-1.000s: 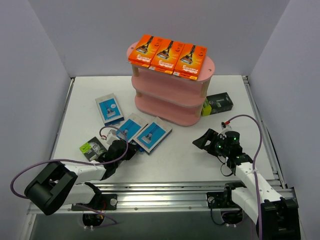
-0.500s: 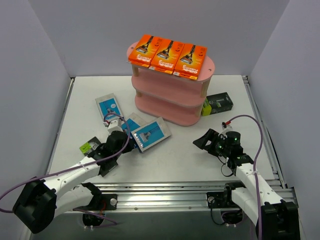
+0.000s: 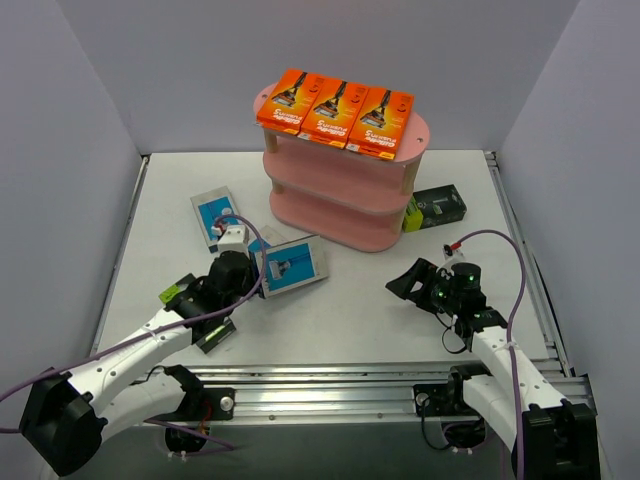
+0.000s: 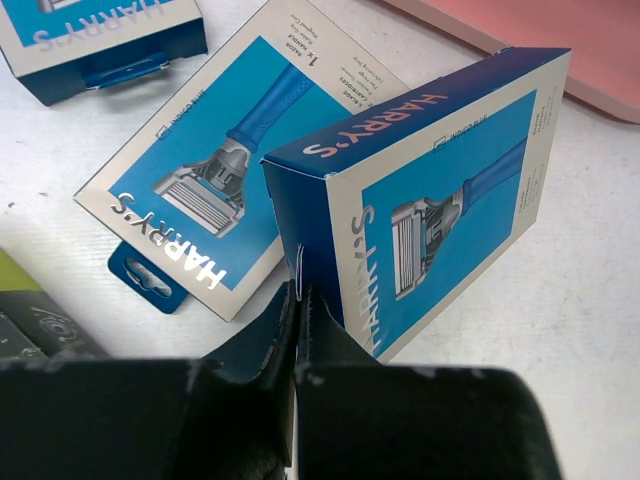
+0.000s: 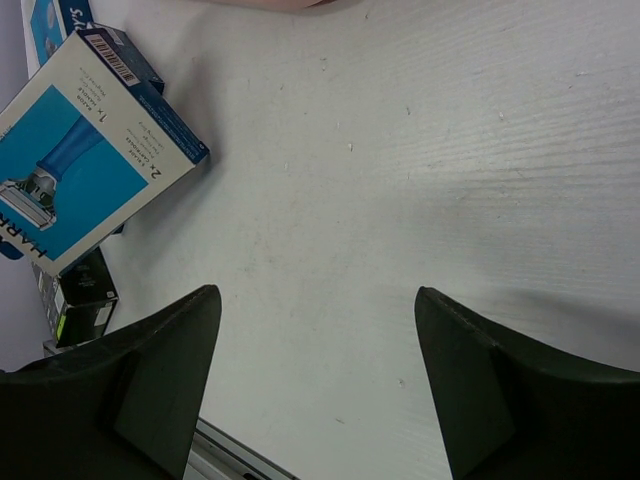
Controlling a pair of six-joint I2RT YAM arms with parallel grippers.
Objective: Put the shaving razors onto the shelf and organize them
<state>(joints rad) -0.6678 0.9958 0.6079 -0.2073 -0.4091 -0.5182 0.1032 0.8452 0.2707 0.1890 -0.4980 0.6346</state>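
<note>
Two end effectors show: the left end effector [image 4: 297, 300], pressed together, pinches the edge of a blue-and-white razor pack [image 4: 440, 200], held tilted above the surface [image 4: 560, 300]. The right end effector [image 5: 315, 300] hangs spread above the surface. Three orange packs [image 3: 335, 110] lie on the top tier of the pink shelf [image 3: 340, 200].

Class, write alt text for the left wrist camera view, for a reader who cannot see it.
The left hand pinches the near edge of a blue-and-white razor pack, holding it tilted. A second matching pack lies flat beside it, and the pink shelf shows at top right.
</note>
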